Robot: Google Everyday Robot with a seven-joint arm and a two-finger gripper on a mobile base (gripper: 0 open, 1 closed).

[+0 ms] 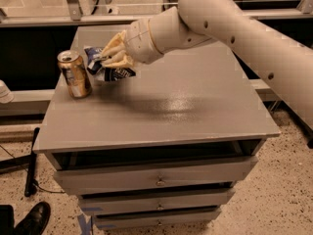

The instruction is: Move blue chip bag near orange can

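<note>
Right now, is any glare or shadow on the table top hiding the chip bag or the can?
No. Camera view: a pale sheen sits on the table right of centre, clear of both; the arm's soft shadow darkens the top just below the gripper, which is opening around the blue chip bag close beside the orange can; the can's silvery top catches light yet reads plainly.
</note>
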